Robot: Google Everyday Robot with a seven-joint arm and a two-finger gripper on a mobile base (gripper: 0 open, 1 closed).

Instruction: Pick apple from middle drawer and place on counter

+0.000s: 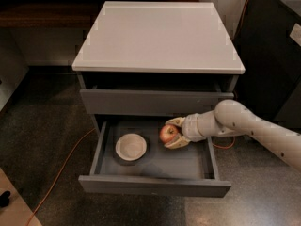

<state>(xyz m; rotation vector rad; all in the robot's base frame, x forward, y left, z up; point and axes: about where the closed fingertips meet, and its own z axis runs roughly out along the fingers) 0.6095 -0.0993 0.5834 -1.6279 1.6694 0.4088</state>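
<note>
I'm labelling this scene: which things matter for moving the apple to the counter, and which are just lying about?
Job: apple, held in the gripper inside the open middle drawer; counter.
Lying about: cream bowl in the same drawer; orange cable outside it.

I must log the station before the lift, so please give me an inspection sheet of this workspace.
Surface: counter, pale slab, nothing seen on it.
Job's things: apple in the open middle drawer, not yet on the counter.
Clutter: cream bowl in the drawer, left of the apple, apart from it.
Grippers: gripper inside the drawer, closed around the apple.
Cables: orange cable on the floor, left of the cabinet.
Surroundings: brown shelf behind.
</note>
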